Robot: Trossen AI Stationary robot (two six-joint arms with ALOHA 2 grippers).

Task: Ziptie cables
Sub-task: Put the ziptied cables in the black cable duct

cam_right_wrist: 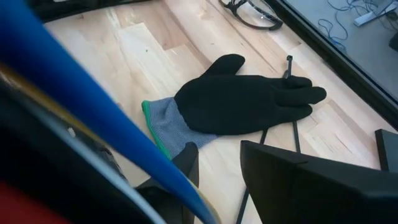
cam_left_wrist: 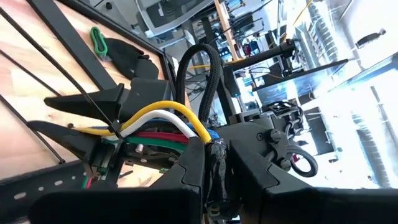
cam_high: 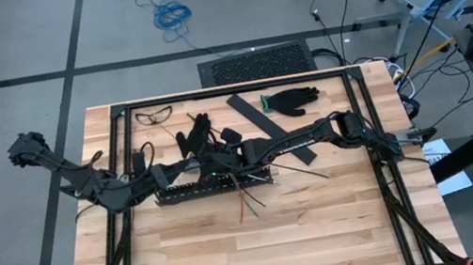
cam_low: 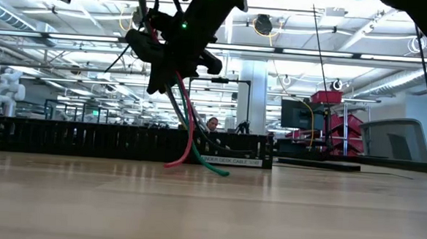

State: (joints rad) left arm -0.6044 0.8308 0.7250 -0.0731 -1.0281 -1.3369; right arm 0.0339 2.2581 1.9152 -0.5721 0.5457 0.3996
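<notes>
Both grippers are meeting above the black slotted plastic strip on the counter: the left gripper is clenching the bundle of thin multicoloured cables, lying lengthwise toward the right gripper, whose grip cannot be told.

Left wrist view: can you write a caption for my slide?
Yellow, white, red and green cables bunched together between the robot's two hands above the wooden table, a black glove lying behind.
</notes>
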